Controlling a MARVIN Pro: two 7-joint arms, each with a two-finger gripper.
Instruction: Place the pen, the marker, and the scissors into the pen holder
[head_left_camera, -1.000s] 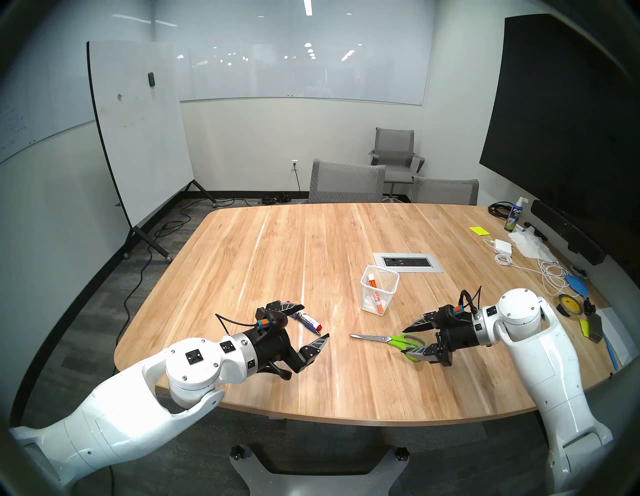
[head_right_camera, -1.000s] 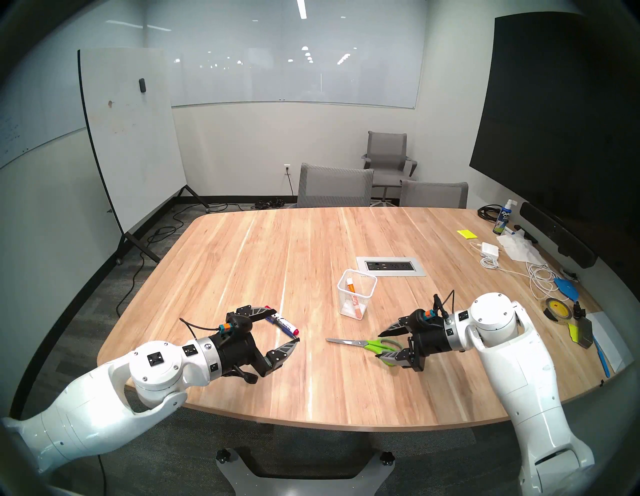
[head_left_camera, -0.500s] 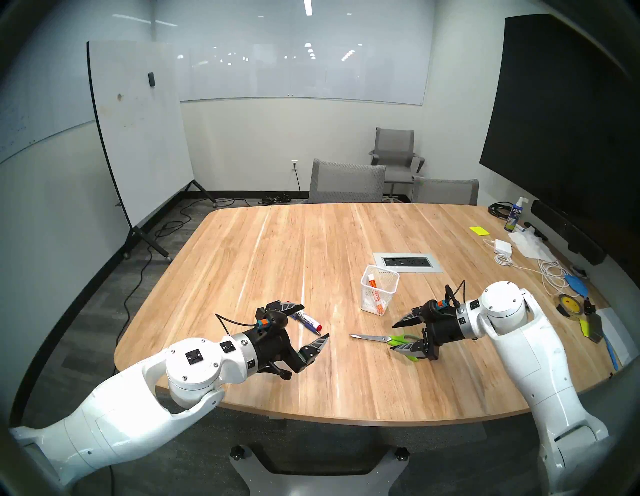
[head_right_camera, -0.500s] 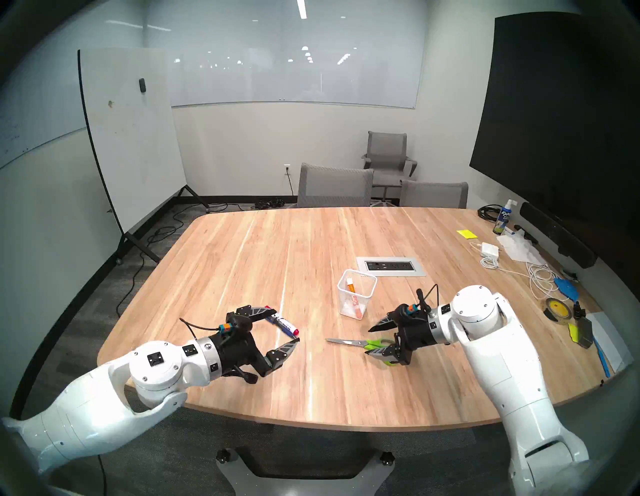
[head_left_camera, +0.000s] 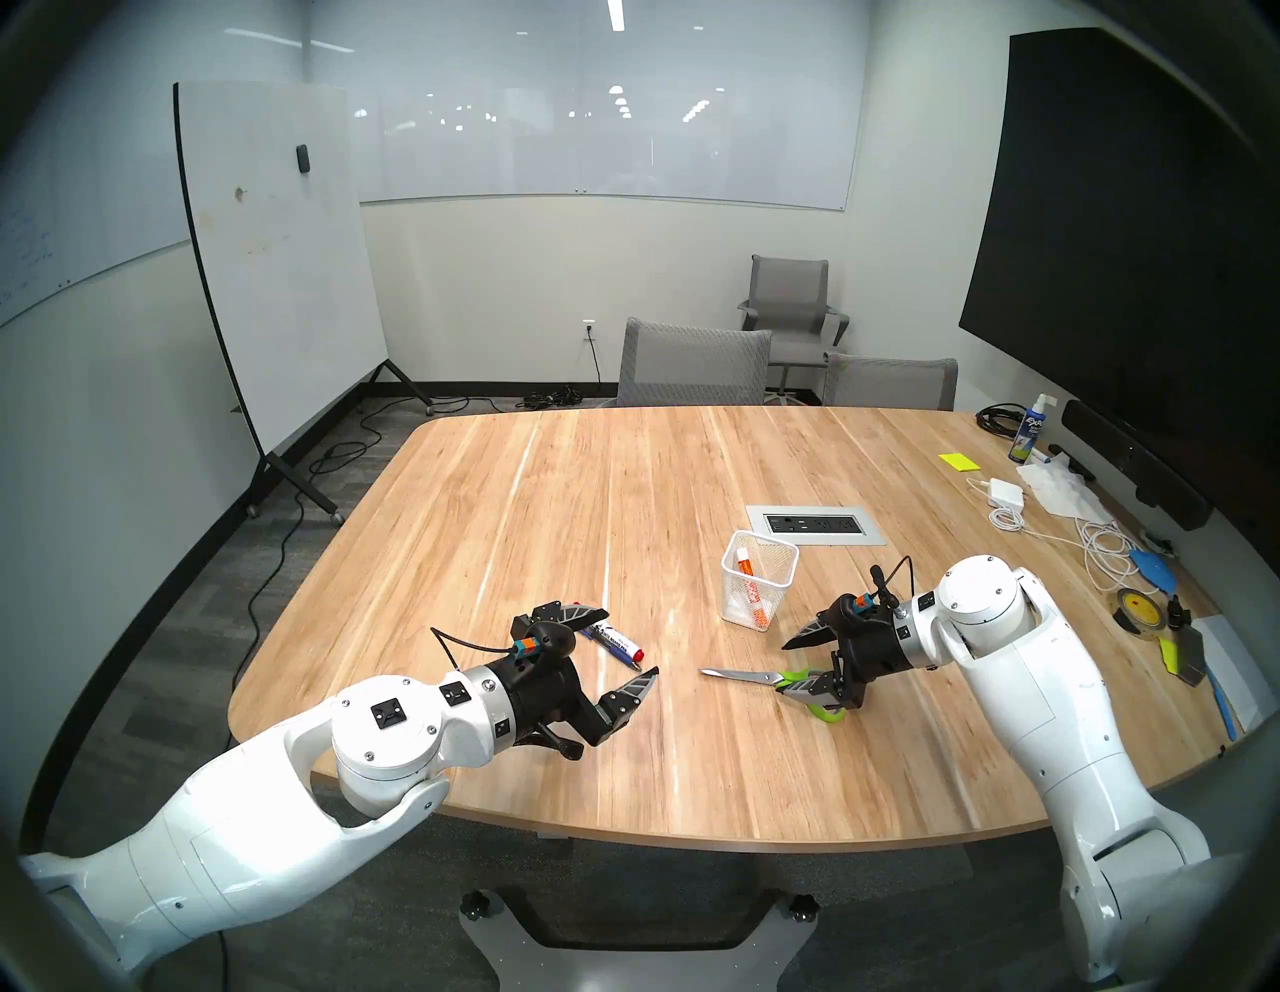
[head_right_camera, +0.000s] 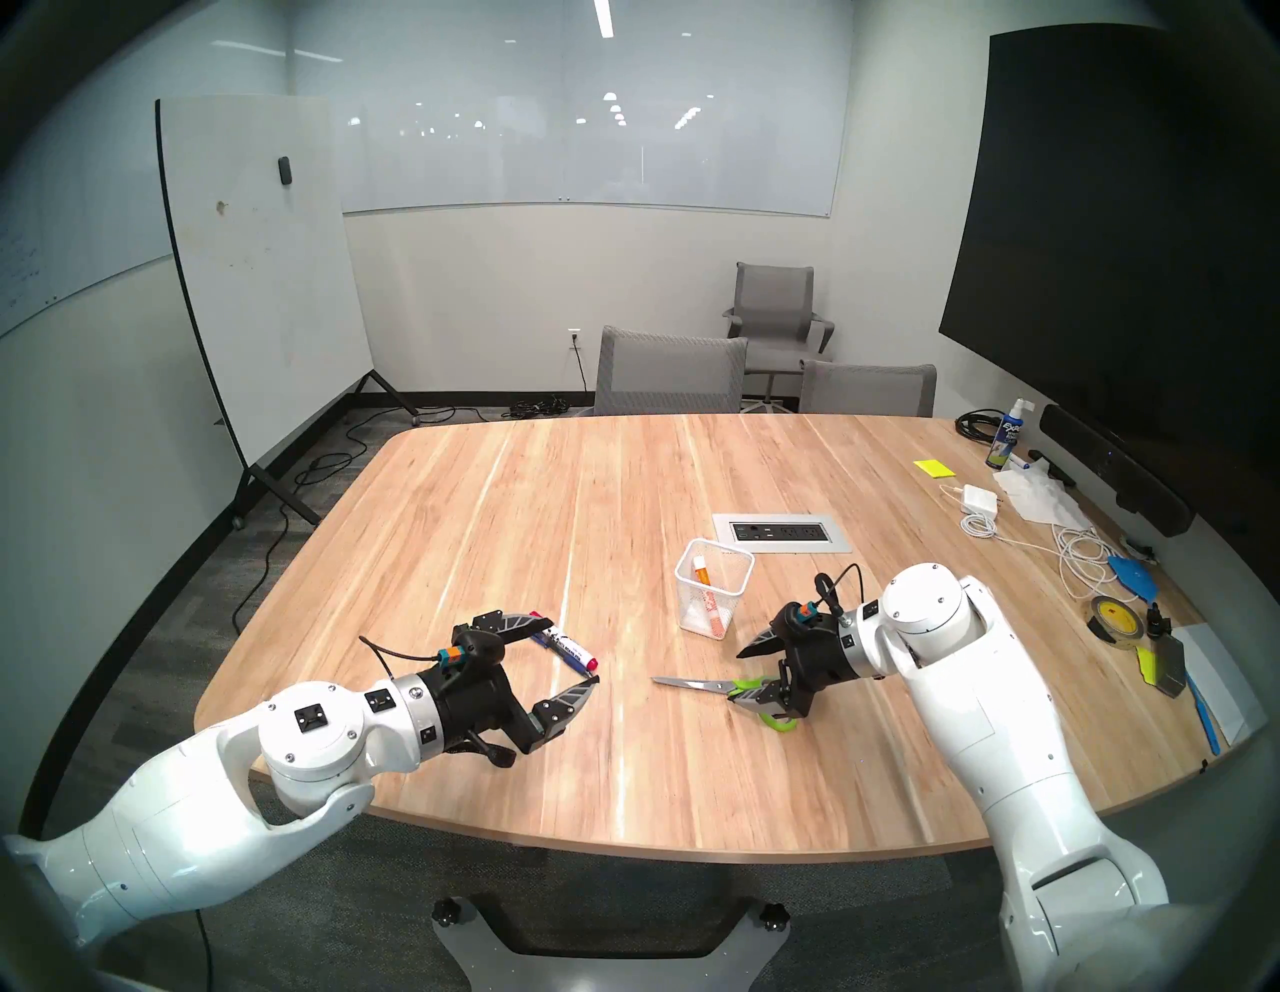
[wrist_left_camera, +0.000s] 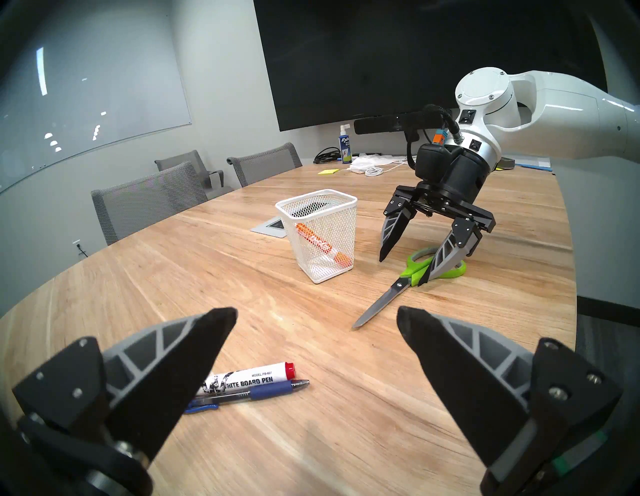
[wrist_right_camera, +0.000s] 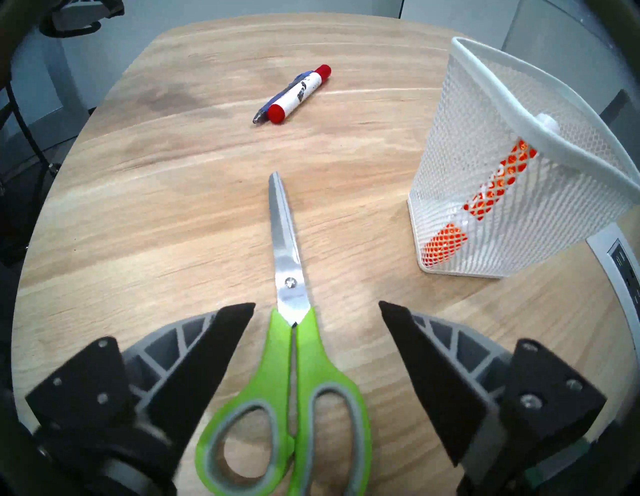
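1. Near the table's (head_left_camera: 623, 485) front right edge, the right gripper (wrist_right_camera: 317, 306) has come forward and lower since a second ago, and now straddles the scissors' (wrist_right_camera: 289, 277) green handles, jaws spread, touching nothing that I can see.
2. The scissors lie flat where they lay before, blades closed; the head views hide most of the handles behind the gripper.
3. The left gripper (wrist_left_camera: 317, 313) has not moved; its jaws stand wide, empty.
4. The pen (wrist_left_camera: 263, 393) and red-capped marker (wrist_left_camera: 249, 375) lie side by side, touching, by the front left edge; a finger covers part of their far ends.
5. The pen holder (head_left_camera: 758, 578) stands upright mid-table, an orange marker (wrist_left_camera: 317, 242) leaning inside, blurred by mesh.
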